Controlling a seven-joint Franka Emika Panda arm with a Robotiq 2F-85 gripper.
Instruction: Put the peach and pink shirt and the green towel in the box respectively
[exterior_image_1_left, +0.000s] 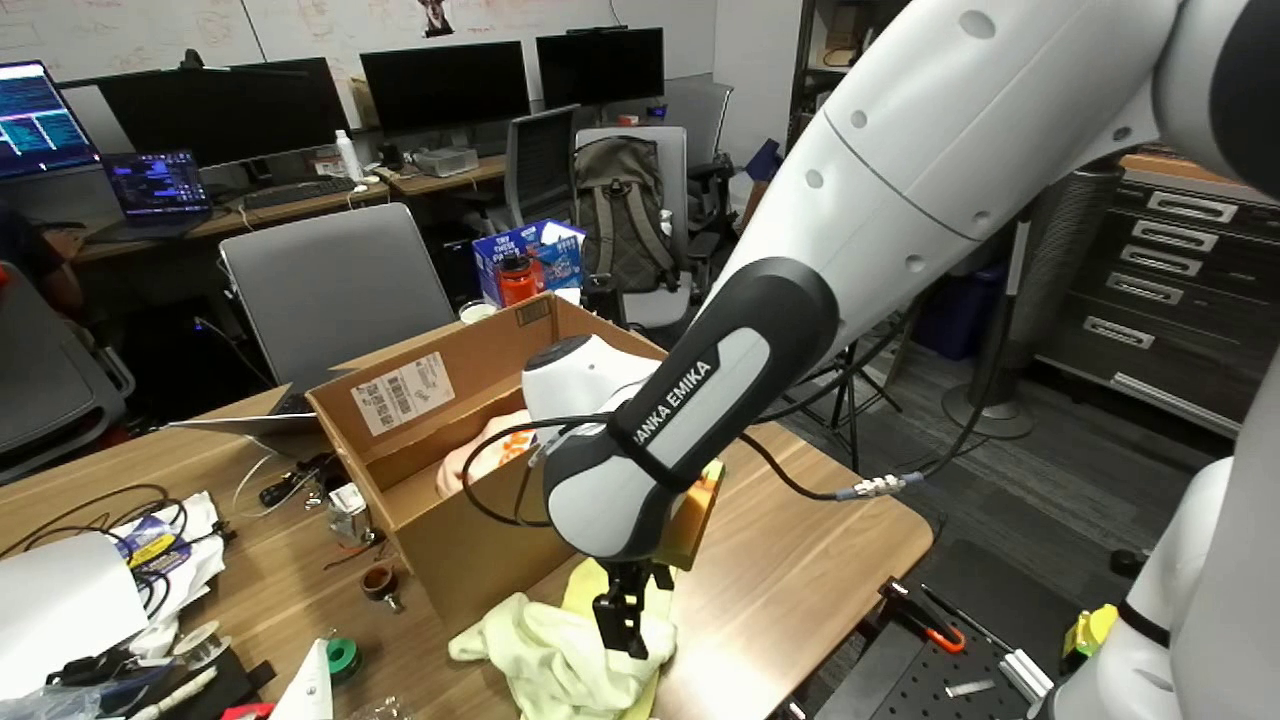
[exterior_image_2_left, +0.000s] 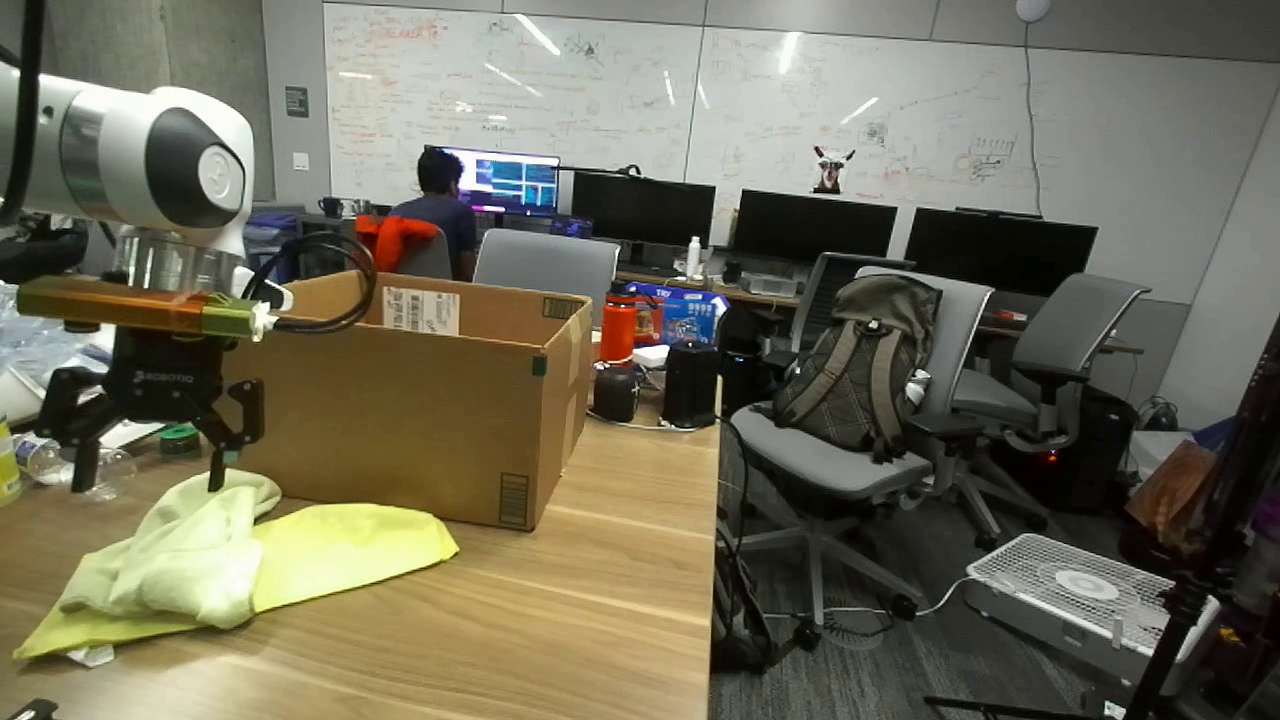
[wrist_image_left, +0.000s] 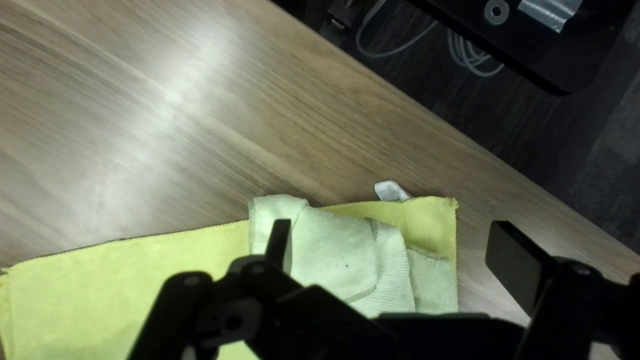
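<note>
The light green towel (exterior_image_1_left: 560, 650) lies crumpled on a flat yellow cloth (exterior_image_2_left: 350, 545) on the table, beside the box; it also shows in the other views (exterior_image_2_left: 190, 560) (wrist_image_left: 340, 250). The cardboard box (exterior_image_1_left: 470, 560) stands open at the top; it also shows in an exterior view (exterior_image_2_left: 400, 420). A peach and pink shirt (exterior_image_1_left: 490, 450) with orange print lies inside the box, partly hidden by the arm and box wall. My gripper (exterior_image_2_left: 150, 475) is open and empty, pointing down above the towel. In the wrist view its fingers (wrist_image_left: 395, 250) are wide apart over the towel.
A green tape roll (exterior_image_1_left: 342, 657), cables (exterior_image_1_left: 110, 520) and tools lie on the table at the box's side. An orange bottle (exterior_image_2_left: 618, 325) and black devices (exterior_image_2_left: 690, 385) stand beyond the box. The table edge (wrist_image_left: 440, 115) runs near the towel.
</note>
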